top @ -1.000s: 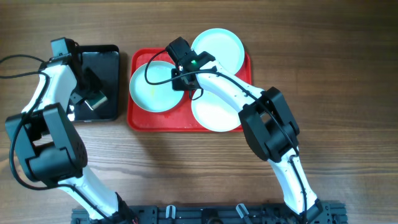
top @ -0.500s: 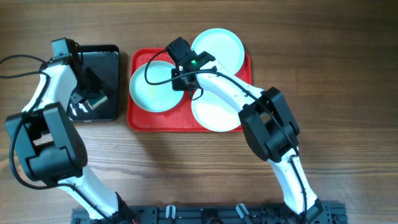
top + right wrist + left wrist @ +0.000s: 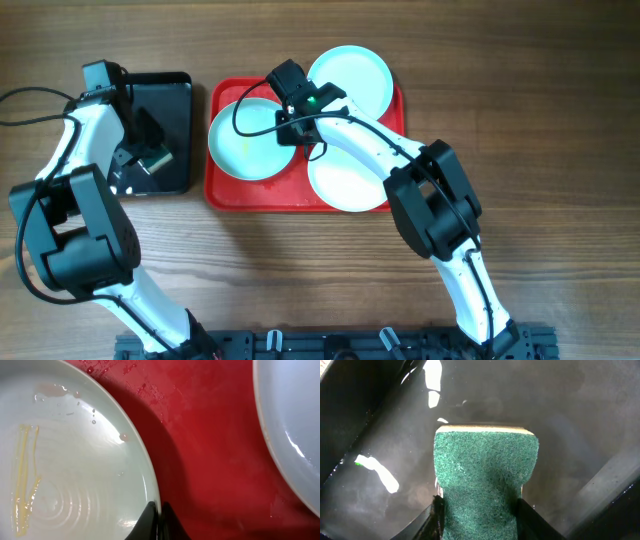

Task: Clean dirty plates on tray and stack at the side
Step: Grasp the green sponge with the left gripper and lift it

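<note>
Sponge sits clamped in left gripper in black tray; we see right gripper pinching rim of left plate on tray, plate lying sponge-side of it, left arm nearer

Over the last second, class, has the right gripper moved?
No. The right gripper stays pinched on the left plate's rim, at the same spot near the tray's middle.

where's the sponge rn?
Left side of the overhead view: the sponge sits in the left gripper, inside the black tray, just left of the red tray.
</note>
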Available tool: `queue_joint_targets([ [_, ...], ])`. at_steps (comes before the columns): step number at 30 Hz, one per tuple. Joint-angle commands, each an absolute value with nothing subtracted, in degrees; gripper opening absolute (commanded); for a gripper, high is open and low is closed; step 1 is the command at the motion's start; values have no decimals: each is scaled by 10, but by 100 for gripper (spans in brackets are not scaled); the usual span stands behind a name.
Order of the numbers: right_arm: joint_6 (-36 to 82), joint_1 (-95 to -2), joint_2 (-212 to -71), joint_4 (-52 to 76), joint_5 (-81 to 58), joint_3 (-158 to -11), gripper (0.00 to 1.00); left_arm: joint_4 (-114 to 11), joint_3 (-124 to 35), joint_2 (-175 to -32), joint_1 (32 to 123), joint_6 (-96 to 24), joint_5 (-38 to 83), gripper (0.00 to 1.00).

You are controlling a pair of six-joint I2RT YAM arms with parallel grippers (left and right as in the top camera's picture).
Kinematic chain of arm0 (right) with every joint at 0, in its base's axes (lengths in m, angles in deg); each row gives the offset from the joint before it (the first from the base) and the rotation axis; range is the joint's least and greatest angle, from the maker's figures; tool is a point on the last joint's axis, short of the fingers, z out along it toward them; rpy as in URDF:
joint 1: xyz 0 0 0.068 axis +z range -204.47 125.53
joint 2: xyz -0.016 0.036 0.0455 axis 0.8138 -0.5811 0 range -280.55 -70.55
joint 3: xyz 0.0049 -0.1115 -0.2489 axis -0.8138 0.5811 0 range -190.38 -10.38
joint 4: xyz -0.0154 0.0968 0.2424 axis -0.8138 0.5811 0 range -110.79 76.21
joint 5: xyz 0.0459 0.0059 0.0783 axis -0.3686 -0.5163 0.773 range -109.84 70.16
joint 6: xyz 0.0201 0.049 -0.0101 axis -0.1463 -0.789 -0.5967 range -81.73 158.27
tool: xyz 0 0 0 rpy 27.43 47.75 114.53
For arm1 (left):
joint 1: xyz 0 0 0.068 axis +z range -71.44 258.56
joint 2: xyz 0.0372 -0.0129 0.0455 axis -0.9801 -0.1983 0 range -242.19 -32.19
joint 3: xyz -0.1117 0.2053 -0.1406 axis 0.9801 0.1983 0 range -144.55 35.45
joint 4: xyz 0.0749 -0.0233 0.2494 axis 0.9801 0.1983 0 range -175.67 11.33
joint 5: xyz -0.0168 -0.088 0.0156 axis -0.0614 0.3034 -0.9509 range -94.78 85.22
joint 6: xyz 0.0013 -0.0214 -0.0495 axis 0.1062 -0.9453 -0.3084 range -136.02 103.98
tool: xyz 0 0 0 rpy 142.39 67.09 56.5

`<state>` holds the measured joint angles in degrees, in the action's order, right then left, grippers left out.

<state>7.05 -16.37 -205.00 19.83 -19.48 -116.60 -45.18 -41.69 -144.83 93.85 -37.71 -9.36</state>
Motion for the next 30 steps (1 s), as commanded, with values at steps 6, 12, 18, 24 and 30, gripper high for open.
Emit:
queue_joint_targets([
  [6,82,-157,-2071,195,-183,-1160,4,-456,-413,-1474,935,-372,-89,38],
  [12,83,-157,-2071,195,-183,-1160,4,-458,-413,-1483,935,-372,-89,28],
  [18,83,-157,-2071,194,-183,-1160,4,-458,-413,-1483,935,-372,-89,4],
  [24,86,-157,-2071,194,-177,-1160,4,-453,-415,-1469,935,-368,-88,4],
  [30,116,-163,-2071,193,-137,-1160,5,-397,-463,-1397,934,-328,-68,4],
])
